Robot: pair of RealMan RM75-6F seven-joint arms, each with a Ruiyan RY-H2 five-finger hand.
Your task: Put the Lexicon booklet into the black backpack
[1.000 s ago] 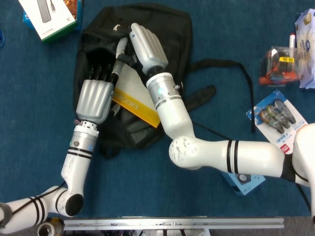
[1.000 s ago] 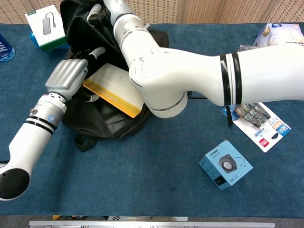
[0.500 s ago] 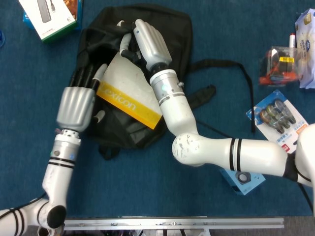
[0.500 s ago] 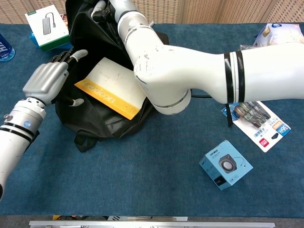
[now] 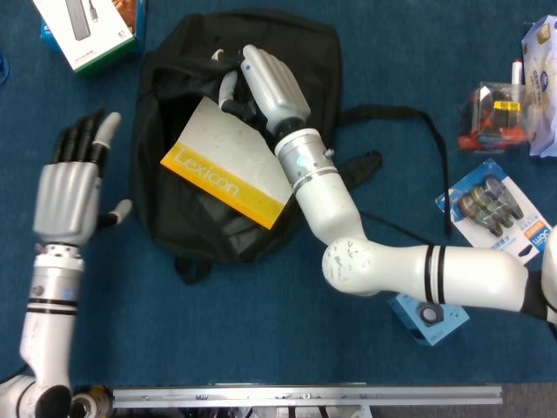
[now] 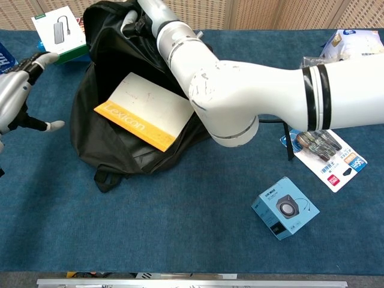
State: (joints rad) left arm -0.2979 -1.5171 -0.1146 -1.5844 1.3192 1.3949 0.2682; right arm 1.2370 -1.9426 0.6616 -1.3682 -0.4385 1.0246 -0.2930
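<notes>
The black backpack (image 5: 300, 52) (image 6: 117, 150) lies open on the blue table. The Lexicon booklet (image 5: 228, 163) (image 6: 147, 111), white with a yellow strip, rests tilted in the bag's mouth, with nearly all of its cover showing. My right hand (image 5: 270, 80) (image 6: 141, 12) reaches over the bag's far side. Its fingers curl on the bag's opening edge just above the booklet's far corner. My left hand (image 5: 71, 185) (image 6: 13, 90) hovers with its fingers spread and holds nothing. It is left of the backpack and touches neither bag nor booklet.
A green-and-white box (image 5: 87, 30) (image 6: 60, 24) sits at the back left. The bag's strap (image 5: 409, 122) trails right. A small blue box (image 6: 285, 207), a blister pack (image 5: 496, 209) and other packets (image 5: 498, 113) lie on the right.
My left hand has left the booklet and drawn back to the left, away from the backpack. The booklet now shows more fully. The right hand has stayed at the bag's edge.
</notes>
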